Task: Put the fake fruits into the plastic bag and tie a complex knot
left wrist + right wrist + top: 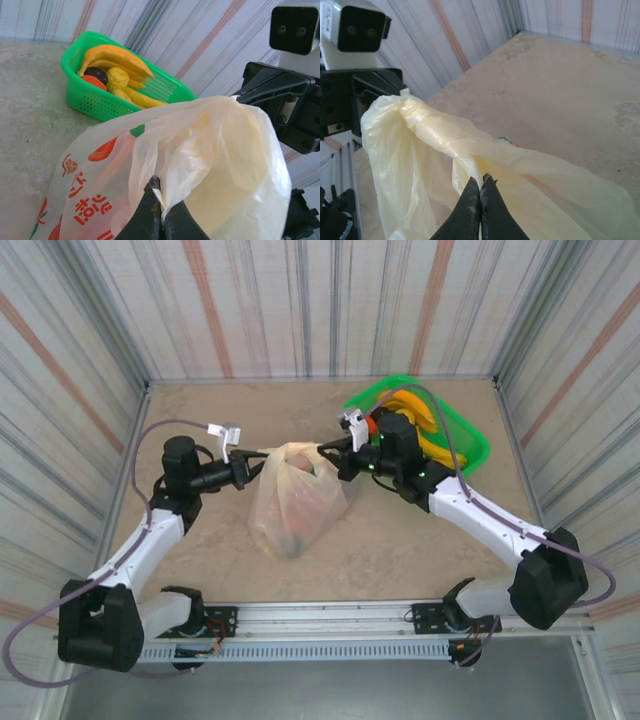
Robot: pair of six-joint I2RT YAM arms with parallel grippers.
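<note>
Currently, the bag (295,502) stands mid-tabletop (400,540), left of the basket (470,440). Left fingers (148,215) are pressed together on 1 rim fold; right fingers (468,210) pinch the opposite handle. Fruits (117,62) lie in the basket, yet both arms hold the bag, so the knot step appears in hand. Next: cross the 2 handles.
</note>
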